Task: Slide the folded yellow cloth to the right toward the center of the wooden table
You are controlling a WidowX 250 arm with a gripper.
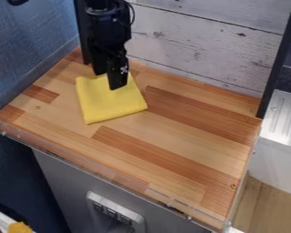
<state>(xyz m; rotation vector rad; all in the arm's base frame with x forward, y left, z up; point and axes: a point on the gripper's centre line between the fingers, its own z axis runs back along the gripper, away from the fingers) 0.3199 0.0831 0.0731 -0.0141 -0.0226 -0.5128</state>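
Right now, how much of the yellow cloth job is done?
The cloth already lies flat, maybe folded, on the counter. Nothing looks gripped: the open gripper is at the cloth's far edge. Being so close, it may have folding or moving left, but I can't tell which.

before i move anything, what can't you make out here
Camera view:
- yellow cloth, back part: hidden behind the gripper
- whether they touch: the slanted angle hides it
- black arm, upper part: cut off by the top edge
- orange-yellow thing at lower left: cut off by the bottom edge
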